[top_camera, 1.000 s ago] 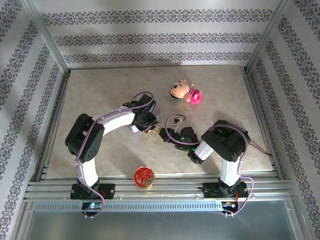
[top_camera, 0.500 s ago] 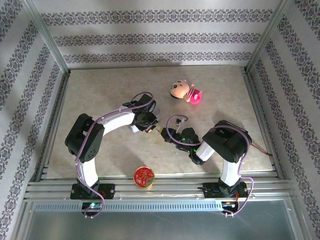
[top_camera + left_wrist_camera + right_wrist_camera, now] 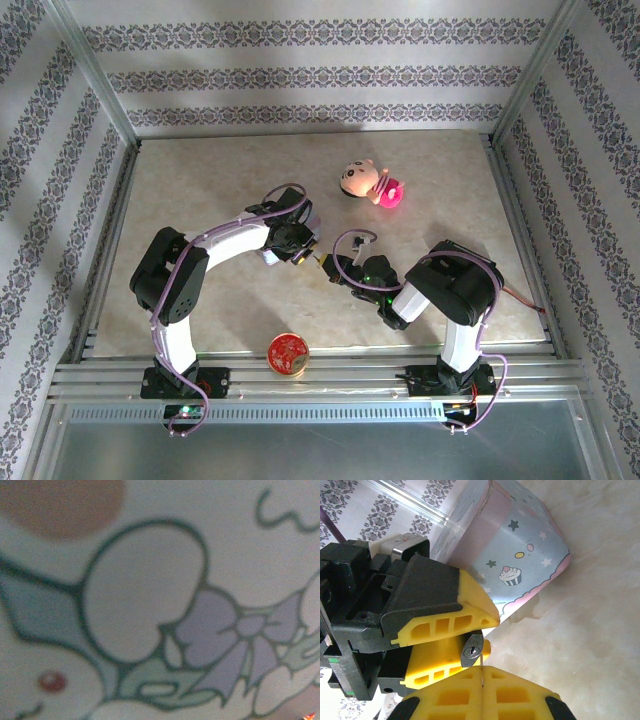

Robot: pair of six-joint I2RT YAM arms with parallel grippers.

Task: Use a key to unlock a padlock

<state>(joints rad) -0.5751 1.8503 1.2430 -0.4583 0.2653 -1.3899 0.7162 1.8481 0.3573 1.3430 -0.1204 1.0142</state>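
In the right wrist view the tiny padlock (image 3: 472,650) is pinched between the yellow fingers (image 3: 445,622) of my left gripper (image 3: 490,635). Its silvery keyhole face is turned toward the camera. My right gripper (image 3: 483,669) is shut at the bottom of that view on the key (image 3: 482,666). Only the key's thin blade pokes up, just right of the keyhole and outside the slot. From the top view both grippers meet mid-table, left gripper (image 3: 301,256) and right gripper (image 3: 328,267) nearly tip to tip.
The pale blue cartoon tin (image 3: 520,555) lies right behind the left gripper, and its print (image 3: 150,605) fills the left wrist view. A pink doll toy (image 3: 368,182) lies farther back. A round red tin (image 3: 288,354) sits near the front edge.
My right gripper has barely moved. The left arm has held still.
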